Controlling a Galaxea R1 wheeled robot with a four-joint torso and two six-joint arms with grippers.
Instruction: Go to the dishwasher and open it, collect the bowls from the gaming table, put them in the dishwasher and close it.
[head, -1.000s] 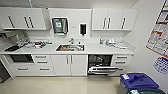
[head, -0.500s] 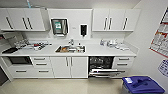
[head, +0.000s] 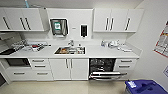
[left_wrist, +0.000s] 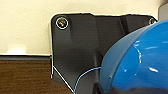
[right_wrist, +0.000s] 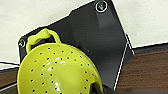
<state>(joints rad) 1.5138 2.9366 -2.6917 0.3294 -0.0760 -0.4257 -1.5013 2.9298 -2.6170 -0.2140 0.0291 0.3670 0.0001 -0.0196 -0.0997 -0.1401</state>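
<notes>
Straight ahead in the head view stands a white kitchen run, and the dishwasher (head: 102, 68) sits under the counter (head: 105, 52) to the right of the sink (head: 70, 50). Its door (head: 107, 75) hangs down open, steel edge catching light, with the dark inside and wire racks showing above it. White drawers (head: 126, 65) flank it on the right, a pair of cupboard doors (head: 69, 68) on the left. Wall cabinets (head: 117, 20) hang above, with a paper towel dispenser (head: 59, 27) and a dark soap dispenser (head: 83, 30) on the wall between them. A dish rack (head: 23, 45) rests on the counter far left. A blue bin (head: 145, 87) stands at the lower right corner, near the wall.

In the left wrist view a bright blue bowl (left_wrist: 140, 62) looms large and glossy right against the dark wrist plate, over a brown wood-grain surface (left_wrist: 25, 77) and a pale floor. The left gripper's fingers are not distinguishable, so whether the jaws are clamped on the bowl or how wide they stand, I cannot tell.

In the right wrist view a yellow-green colander (right_wrist: 57, 72), perforated and with a loop handle (right_wrist: 42, 36), sits close against that wrist plate. The right jaws are likewise hidden, so their state cannot be told.
</notes>
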